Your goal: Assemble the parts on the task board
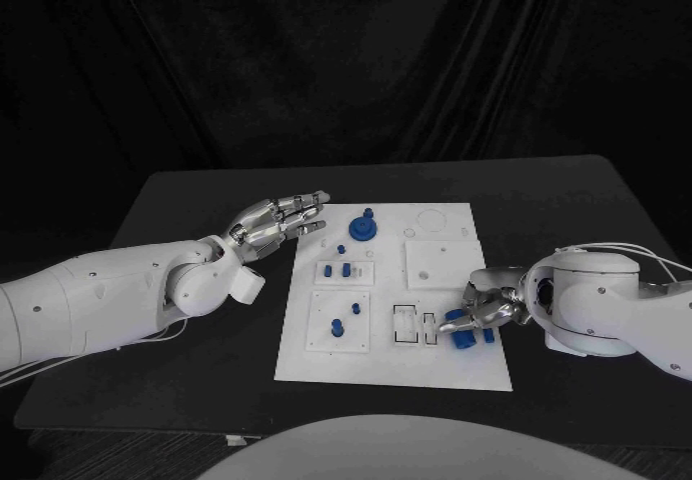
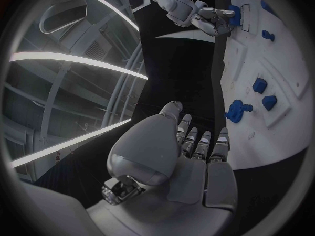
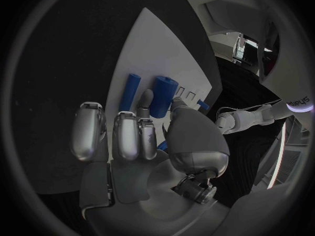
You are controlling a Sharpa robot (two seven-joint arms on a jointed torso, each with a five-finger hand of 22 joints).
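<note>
the head view gives the whole layout: white board [image 1: 394, 292] flat in the middle of the black table [image 1: 188, 200], left hand [image 1: 277, 220] hovering off the board's far left corner, right hand [image 1: 483, 308] up above the board's right edge. the right wrist view gets you what the head cam can't really show: the right hand [image 3: 147, 141] has a fat blue cylinder [image 3: 163, 96] pinched between thumb and a fingertip, with a thinner blue peg [image 3: 129, 92] just beside it, other fingers lined up together above the board [image 3: 141, 52]. the left wrist view shows the left hand [image 2: 184, 162] holding nothing, fingers straight and side by side, thumb alongside, over the table next to the board [image 2: 275, 89].

board's a smooth matte plate with shallow rectangular recesses and raised square tiles. parts are glossy blue plastic: a round disc with a knob [image 1: 365, 228] near the far end, small pegs [image 1: 338, 270] standing in a tile, another part [image 1: 338, 326] in the tile nearer the robot.
</note>
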